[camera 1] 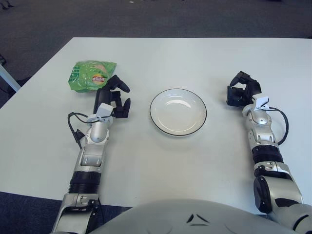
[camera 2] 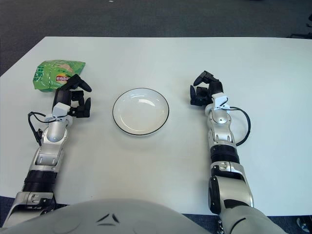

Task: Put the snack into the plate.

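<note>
A green snack bag (camera 1: 91,75) lies flat on the white table (camera 1: 161,161) at the far left. A white plate (camera 1: 178,111) with a dark rim sits empty in the middle. My left hand (camera 1: 114,97) is raised just right of and nearer than the bag, fingers spread, holding nothing and not touching the bag. My right hand (camera 1: 242,92) shows to the right of the plate, fingers loosely curled around nothing.
The table's left edge (camera 1: 34,78) runs diagonally close to the bag, with dark carpet beyond. A black cable loops beside each forearm (camera 1: 74,127).
</note>
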You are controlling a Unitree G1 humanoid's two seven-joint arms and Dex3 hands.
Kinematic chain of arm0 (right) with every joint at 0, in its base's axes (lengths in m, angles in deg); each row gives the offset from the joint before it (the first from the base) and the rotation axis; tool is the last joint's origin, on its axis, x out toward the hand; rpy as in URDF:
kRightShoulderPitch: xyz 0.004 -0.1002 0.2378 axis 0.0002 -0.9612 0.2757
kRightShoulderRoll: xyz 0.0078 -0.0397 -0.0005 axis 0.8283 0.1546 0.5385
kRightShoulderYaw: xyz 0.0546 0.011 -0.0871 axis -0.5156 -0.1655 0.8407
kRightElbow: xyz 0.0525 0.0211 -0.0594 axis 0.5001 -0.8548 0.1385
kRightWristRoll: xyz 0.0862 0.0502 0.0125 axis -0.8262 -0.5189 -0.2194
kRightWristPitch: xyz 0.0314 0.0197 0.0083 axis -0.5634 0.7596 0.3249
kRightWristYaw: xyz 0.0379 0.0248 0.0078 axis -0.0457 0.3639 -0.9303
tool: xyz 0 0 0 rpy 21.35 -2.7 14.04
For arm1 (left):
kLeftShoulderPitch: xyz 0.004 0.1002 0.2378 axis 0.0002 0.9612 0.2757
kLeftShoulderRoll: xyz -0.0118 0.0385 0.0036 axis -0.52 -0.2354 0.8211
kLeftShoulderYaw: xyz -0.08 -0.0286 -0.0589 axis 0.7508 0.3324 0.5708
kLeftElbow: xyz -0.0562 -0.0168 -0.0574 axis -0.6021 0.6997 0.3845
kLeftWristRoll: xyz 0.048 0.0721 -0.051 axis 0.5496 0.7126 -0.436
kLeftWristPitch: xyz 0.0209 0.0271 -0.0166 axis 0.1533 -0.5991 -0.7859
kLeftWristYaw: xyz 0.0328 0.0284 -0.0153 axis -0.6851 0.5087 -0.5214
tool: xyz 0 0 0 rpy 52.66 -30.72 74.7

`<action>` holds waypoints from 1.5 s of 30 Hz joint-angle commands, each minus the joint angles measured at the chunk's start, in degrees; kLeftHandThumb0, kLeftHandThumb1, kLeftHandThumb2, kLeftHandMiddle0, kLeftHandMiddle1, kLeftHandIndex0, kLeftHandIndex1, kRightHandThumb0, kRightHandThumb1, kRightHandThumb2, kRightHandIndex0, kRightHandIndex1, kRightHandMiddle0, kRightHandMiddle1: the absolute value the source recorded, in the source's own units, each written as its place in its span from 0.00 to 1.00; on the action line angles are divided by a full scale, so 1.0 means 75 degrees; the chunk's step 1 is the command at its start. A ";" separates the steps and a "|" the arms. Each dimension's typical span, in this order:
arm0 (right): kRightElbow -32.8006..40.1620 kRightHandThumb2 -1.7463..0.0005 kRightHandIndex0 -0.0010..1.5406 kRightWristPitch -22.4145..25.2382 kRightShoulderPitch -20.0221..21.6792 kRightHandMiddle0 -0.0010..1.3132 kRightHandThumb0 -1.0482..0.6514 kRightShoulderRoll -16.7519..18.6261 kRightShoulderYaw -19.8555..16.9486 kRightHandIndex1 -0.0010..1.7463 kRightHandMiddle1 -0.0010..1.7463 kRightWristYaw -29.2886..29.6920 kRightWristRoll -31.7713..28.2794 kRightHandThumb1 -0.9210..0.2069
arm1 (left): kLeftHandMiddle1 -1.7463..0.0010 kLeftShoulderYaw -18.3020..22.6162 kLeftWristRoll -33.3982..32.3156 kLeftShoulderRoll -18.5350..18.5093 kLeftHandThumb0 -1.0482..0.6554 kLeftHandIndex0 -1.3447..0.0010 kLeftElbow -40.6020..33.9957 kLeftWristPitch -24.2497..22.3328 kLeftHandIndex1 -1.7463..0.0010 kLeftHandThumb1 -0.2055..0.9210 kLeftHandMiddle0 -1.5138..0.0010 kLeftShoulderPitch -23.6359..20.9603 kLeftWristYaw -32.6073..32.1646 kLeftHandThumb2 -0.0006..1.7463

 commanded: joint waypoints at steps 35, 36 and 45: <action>-0.0804 0.18 0.88 -0.0104 -0.0526 0.53 0.31 0.0057 0.0003 1.00 1.00 -0.0104 -0.0040 0.61 | 0.00 0.0589 0.2992 -0.1319 0.31 0.48 -0.1914 0.0002 0.00 0.38 0.11 0.1270 -0.1405 0.82; -0.0820 0.18 0.88 -0.0120 -0.0529 0.53 0.31 0.0057 0.0002 1.00 1.00 -0.0104 -0.0040 0.62 | 0.00 0.0595 0.3101 -0.1340 0.31 0.48 -0.1934 -0.0010 0.00 0.38 0.11 0.1277 -0.1458 0.82; -0.0443 0.19 0.88 0.0158 -0.0687 0.52 0.31 -0.0051 0.0260 1.00 1.00 0.0051 0.0310 0.60 | 0.00 0.0797 0.4559 -0.1763 0.35 0.62 -0.2310 -0.0769 0.00 0.57 0.38 0.0851 -0.1732 0.67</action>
